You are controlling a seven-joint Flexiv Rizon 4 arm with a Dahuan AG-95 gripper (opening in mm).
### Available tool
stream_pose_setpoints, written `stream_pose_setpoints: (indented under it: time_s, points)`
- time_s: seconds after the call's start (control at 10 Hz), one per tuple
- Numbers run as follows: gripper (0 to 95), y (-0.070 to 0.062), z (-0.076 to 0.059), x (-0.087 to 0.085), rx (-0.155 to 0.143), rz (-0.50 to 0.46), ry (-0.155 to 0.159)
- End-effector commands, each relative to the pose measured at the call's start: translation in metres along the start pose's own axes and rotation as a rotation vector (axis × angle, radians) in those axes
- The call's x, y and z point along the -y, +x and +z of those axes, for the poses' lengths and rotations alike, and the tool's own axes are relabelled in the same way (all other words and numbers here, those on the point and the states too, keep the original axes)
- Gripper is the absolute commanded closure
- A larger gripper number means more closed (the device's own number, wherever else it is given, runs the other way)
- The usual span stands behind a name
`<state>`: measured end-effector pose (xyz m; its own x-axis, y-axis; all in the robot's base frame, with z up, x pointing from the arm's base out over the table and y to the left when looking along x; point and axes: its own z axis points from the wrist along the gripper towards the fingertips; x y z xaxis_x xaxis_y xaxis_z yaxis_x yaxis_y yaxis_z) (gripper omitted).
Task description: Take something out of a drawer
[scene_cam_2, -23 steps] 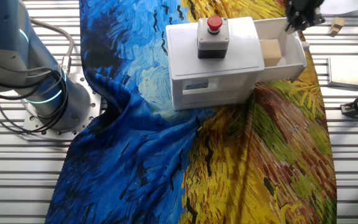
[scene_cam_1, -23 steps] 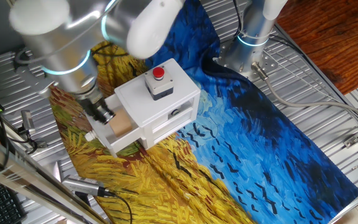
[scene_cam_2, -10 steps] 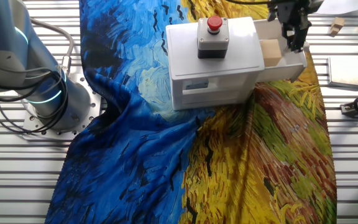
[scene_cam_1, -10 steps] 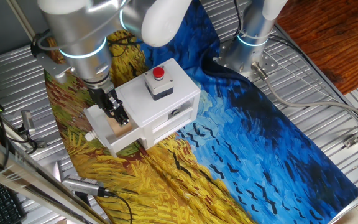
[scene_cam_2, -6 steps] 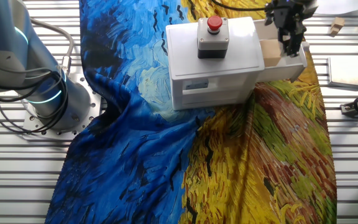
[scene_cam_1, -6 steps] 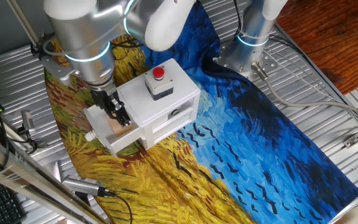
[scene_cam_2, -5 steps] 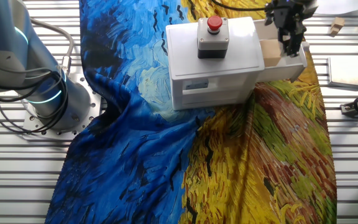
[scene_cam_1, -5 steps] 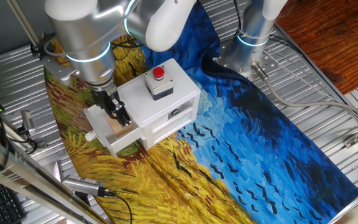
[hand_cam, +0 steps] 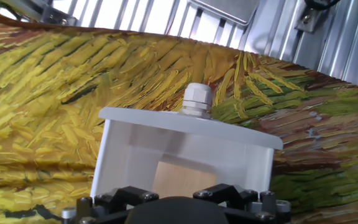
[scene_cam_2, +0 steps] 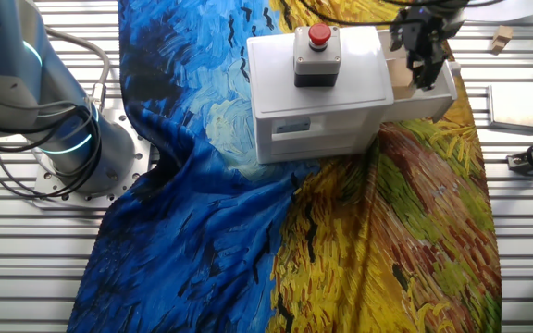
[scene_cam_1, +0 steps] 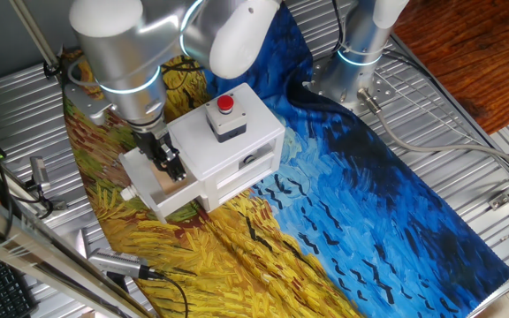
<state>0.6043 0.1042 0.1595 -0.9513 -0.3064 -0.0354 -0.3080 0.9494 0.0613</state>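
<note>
One fixed view: white box (scene_cam_1: pixel 228 146) at centre-left of frame, red button (scene_cam_1: pixel 225 104) on top, set on a painted cloth (scene_cam_1: pixel 343 203) of blue and yellow; drawer (scene_cam_1: pixel 153 181) pulled out toward lower left, already open. Tan wooden block (scene_cam_1: pixel 171 179) lying inside the drawer, at the end nearest the box, partly hidden. Gripper (scene_cam_1: pixel 165 160) still above the drawer, directly over the block, dark fingers reaching down towards it; finger spread not readable here, so closed or open cannot be told. The other fixed view: same box in upper centre, drawer (scene_cam_2: pixel 430 92) projecting toward upper right, block (scene_cam_2: pixel 398 77) visible as a tan patch against the box side, gripper (scene_cam_2: pixel 421 57) just above and beside it, not yet touching. Spare tan piece (scene_cam_2: pixel 501 39) on the metal table at upper right, well apart, not part of the job. Hand view: drawer front wall (hand_cam: pixel 185 149) with small white knob (hand_cam: pixel 196 101) at centre, block (hand_cam: pixel 182 180) in lower centre between the finger bases, fingertips out of sight below the frame edge. Status, as a judgement: opening step done; block not yet lifted, resting on the drawer floor; remaining: secure the grasp, raise the block clear of the drawer walls, carry it out.
</note>
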Motion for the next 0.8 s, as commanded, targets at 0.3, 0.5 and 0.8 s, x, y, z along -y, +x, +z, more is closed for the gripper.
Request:
stream_pose_setpoints:
  time_s: [0.3,0.5,0.8]
  points:
    - [19.0,0.0033,0.0082,-0.0001,0.002,-0.018,0.002]
    - [19.0,0.0034,0.0101,0.0001,0.001,-0.02,0.004]
    - [76.0,0.0035,0.0124,0.0002,0.0,-0.021,0.005]
